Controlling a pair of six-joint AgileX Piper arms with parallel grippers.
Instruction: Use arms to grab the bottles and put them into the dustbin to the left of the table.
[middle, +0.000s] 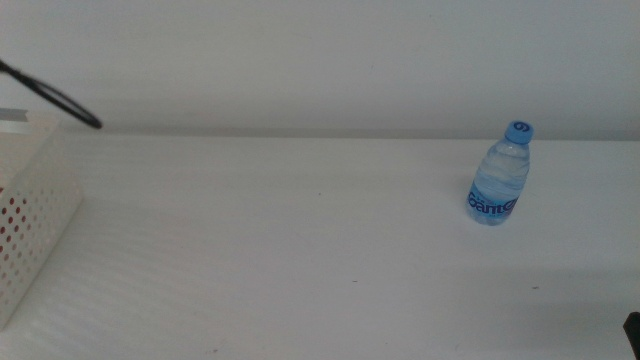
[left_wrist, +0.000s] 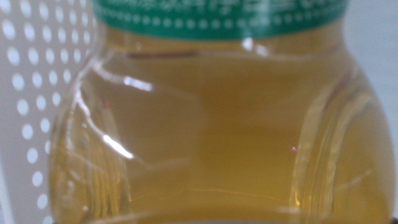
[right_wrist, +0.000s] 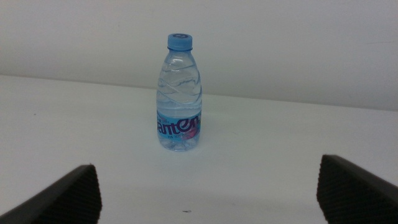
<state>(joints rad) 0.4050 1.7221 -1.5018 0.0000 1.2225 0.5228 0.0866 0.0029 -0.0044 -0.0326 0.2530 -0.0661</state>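
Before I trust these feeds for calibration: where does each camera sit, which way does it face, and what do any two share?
Middle: above the table, looking forward and down at the water bottle and dustbin; a cable and a dark gripper tip show.
Left wrist: pressed against the juice bottle, perforated wall behind.
Right wrist: low, facing the water bottle; right gripper open.
Middle and right wrist share the water bottle.

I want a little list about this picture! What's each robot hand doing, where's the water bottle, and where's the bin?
water bottle: upright on the table, far right side, blue cap on
yellow juice bottle: fills the left wrist view, beside a perforated white wall
dustbin: white, holed walls, at the table's left edge
right end effector: jaws open wide, facing the water bottle, not touching it
left end effector: jaws closed on the juice bottle, holding it above the table
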